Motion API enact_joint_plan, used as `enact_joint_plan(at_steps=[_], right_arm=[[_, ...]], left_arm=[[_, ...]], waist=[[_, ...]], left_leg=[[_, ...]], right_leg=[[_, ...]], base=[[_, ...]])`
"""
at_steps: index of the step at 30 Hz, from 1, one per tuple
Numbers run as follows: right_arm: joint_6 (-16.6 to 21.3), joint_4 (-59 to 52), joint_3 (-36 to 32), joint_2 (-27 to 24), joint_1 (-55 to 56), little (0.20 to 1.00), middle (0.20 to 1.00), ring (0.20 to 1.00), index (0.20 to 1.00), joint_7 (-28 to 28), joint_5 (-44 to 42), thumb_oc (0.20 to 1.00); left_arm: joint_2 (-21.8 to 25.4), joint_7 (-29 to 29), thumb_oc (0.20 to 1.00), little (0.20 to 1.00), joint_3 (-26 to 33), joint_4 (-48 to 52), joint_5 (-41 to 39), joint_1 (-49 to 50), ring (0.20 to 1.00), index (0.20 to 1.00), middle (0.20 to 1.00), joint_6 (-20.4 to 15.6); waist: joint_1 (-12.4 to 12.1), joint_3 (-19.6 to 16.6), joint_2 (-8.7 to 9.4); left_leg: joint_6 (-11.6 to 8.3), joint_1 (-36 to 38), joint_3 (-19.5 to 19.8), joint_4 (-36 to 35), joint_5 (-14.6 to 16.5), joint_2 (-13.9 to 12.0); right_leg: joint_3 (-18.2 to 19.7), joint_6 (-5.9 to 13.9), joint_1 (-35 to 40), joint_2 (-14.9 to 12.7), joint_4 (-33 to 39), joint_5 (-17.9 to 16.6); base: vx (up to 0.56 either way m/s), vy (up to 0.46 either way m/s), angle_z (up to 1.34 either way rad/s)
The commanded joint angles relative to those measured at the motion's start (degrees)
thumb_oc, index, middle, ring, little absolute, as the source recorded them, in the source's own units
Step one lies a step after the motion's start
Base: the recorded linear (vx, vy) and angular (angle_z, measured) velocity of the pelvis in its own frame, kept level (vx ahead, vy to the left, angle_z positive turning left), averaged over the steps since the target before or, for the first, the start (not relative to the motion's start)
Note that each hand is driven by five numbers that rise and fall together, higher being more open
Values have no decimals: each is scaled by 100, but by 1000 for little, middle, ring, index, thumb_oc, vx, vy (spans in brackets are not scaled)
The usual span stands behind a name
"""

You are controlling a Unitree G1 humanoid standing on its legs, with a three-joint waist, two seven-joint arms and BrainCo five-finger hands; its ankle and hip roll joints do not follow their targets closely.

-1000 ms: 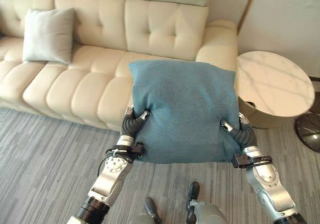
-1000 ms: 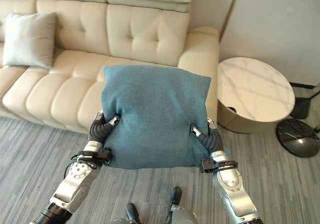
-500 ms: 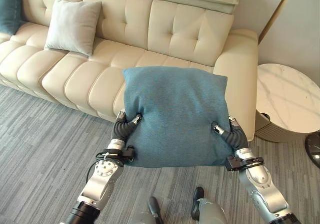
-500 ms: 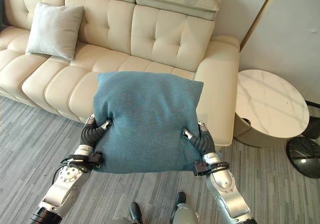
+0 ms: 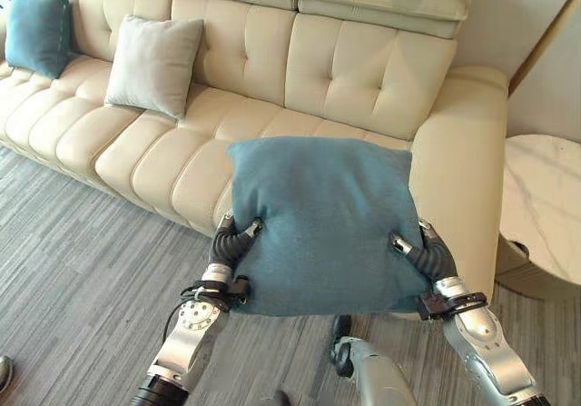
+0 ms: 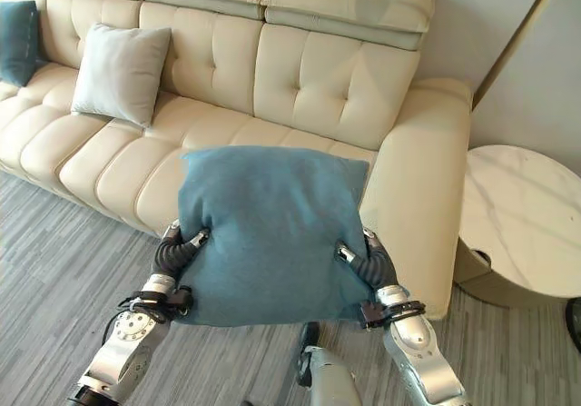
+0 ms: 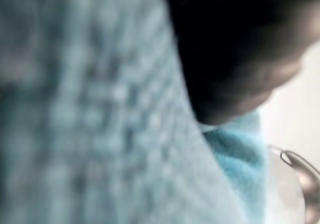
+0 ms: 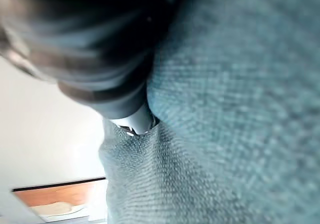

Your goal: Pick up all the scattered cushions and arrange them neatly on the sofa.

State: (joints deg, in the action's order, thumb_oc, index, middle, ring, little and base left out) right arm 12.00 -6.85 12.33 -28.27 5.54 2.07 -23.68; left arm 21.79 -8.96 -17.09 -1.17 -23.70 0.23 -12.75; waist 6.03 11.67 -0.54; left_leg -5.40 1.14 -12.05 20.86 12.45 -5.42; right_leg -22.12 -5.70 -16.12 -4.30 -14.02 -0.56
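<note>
A large teal cushion [image 5: 322, 220] hangs in front of me, above the floor just before the cream sofa [image 5: 363, 70]. My left hand [image 5: 229, 240] grips its left edge and my right hand [image 5: 423, 253] grips its right edge, thumbs pressed into the cloth. The teal weave [image 8: 235, 108] shows close up in both wrist views. A light grey cushion [image 5: 152, 64] leans on the sofa's backrest at the left. A second teal cushion [image 5: 36, 32] stands at the far left end.
A round marble-topped side table [image 6: 522, 233] stands right of the sofa's armrest [image 5: 458, 170]. Grey striped carpet [image 5: 82, 270] covers the floor. The sofa seat ahead of the held cushion is bare.
The camera has swung left and closer to the sofa, so the far-left teal cushion shows more fully and the side table slides right. Both hands keep their hold on the cushion.
</note>
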Motion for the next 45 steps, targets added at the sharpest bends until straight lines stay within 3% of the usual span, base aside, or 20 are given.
enact_joint_plan(at_steps=[1,3,7,10,12,13,16,18,19,23,27,30,34,40,45], right_arm=[[748,-954,254,289,-467,200,200,200,200,-398,-192,200],[730,-953,238,264,-443,200,200,200,200,-403,-193,200],[713,-922,167,248,-424,200,200,200,200,-394,-102,200],[693,-792,195,316,-493,200,200,200,200,-328,-47,200],[698,-713,236,338,-557,200,200,200,200,-284,18,200],[688,-698,226,346,-553,200,200,200,200,-281,21,200],[630,-653,221,377,-569,200,200,200,200,-343,110,200],[600,-577,276,530,-687,200,200,200,200,-406,53,200],[596,-432,388,703,-903,200,200,200,200,-378,80,200],[580,-255,544,832,-1095,200,200,200,200,-333,155,200],[587,132,740,816,-1308,200,200,200,200,-262,409,200],[577,166,735,886,-1448,200,200,200,200,-222,431,200],[579,359,804,894,-1765,200,200,200,200,50,731,200],[689,718,994,1154,-3084,200,200,200,200,1040,1611,200],[639,1556,1205,1273,-5305,200,200,200,200,2136,2356,200]], left_arm=[[-69,556,200,200,-534,721,65,-563,200,200,200,-480],[-63,587,200,200,-553,707,38,-563,200,200,200,-451],[11,641,200,200,-521,779,83,-503,200,200,200,-414],[24,530,200,200,-469,839,103,-501,200,200,200,-441],[-28,411,200,200,-500,807,94,-579,200,200,200,-501],[-51,438,200,200,-522,793,67,-586,200,200,200,-511],[-25,499,200,200,-556,799,79,-559,200,200,200,-496],[72,526,200,200,-496,747,135,-578,200,200,200,-475],[169,424,200,200,-337,691,173,-537,200,200,200,-502],[200,341,200,200,-211,595,234,-463,200,200,200,-530],[180,227,200,200,-102,456,361,-426,200,200,200,-597],[109,181,200,200,-15,364,473,-514,200,200,200,-650],[92,54,200,200,-69,161,593,-721,200,200,200,-675],[85,-749,200,200,-271,-507,1064,-1874,200,200,200,-791],[176,-1810,200,200,-626,-1627,1406,-4058,200,200,200,-889]], waist=[[145,-268,260],[143,-299,255],[79,-342,416],[-127,-280,520],[-184,-263,490],[-160,-288,457],[-114,-411,407],[-140,-470,395],[-209,-472,356],[-283,-467,302],[-273,-453,258],[-252,-412,243],[-315,-492,206],[-369,-338,72],[-449,-69,-5]], left_leg=[[-82,-155,-323,686,-606,364],[64,-213,-354,382,-458,247],[263,-626,-168,-264,-147,63],[99,-1126,604,-890,-779,-72],[45,-1242,1037,-1072,-929,45],[53,-1207,1060,-1121,-916,92],[199,-974,939,-1280,-873,237],[375,-763,664,-1428,-798,370],[545,-583,419,-1493,-715,458],[622,-360,240,-1600,-633,521],[665,-127,195,-1736,-543,651],[667,-126,298,-1594,-468,708],[657,-173,322,-1682,-445,776],[621,-1115,252,-1660,-614,738],[552,-2184,293,-1479,-813,735]], right_leg=[[407,807,630,129,754,340],[534,818,700,165,766,460],[924,926,857,14,760,589],[1410,955,1050,44,745,644],[1649,994,1141,65,721,672],[1693,1006,1151,57,685,688],[1883,1108,1207,-57,527,669],[2027,1256,1129,-206,257,601],[2038,1355,926,-299,-230,462],[1836,1412,735,-373,-411,351],[1571,1306,336,-180,57,292],[1797,1339,287,-89,166,215],[1678,1299,412,-129,557,166],[1794,1244,-268,-125,830,-30],[1882,1225,-1172,-96,814,-206]], base=[[213,-61,-21],[185,17,-41],[164,97,-38],[256,170,-84],[222,209,-61],[223,256,-65],[288,338,-79],[321,411,-77],[202,274,-40],[140,139,-42],[170,39,-19],[171,-29,-2],[81,-57,19],[-135,-36,4],[-166,-26,-9]])
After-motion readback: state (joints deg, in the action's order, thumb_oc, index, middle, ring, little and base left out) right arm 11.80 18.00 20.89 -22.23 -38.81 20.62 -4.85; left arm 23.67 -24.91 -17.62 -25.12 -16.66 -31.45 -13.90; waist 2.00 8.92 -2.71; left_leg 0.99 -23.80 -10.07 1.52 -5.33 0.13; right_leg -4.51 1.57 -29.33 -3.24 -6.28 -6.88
